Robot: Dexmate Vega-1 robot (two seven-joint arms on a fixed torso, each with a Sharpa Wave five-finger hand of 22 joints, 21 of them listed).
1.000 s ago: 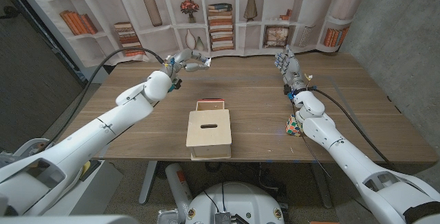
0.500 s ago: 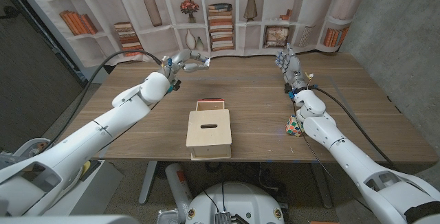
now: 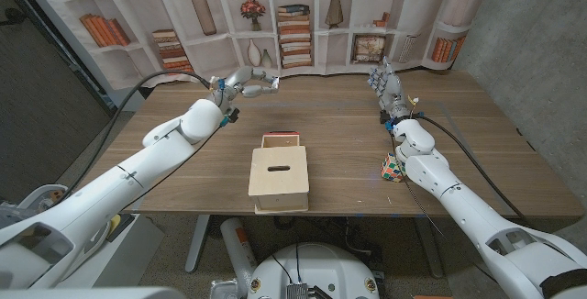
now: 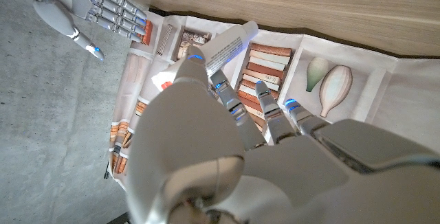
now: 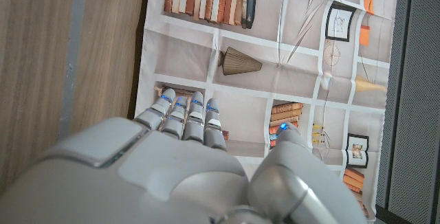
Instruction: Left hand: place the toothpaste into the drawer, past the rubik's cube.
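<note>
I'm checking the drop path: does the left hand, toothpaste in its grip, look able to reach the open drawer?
Probably yes. The left hand holds the toothpaste over bare table behind the drawer, whose open end faces it; the rubik's cube sits off to the right.

A printed bookshelf backdrop [image 3: 303, 15] stands behind the wooden table [image 3: 339, 120].

White toothpaste tube [image 4: 230, 44] with grey print and an orange-red patch; pale plywood drawer box [image 3: 279, 176] with a dark slot and a red strip at the far edge; multicoloured Rubik's cube [image 3: 393, 167] of green, red, white and yellow squares; brown wood-grain table [image 3: 339, 116]; glossy silver-grey left hand [image 3: 246, 82] and right hand [image 3: 386, 85], blue-lit fingertips [image 4: 195, 58]
</note>
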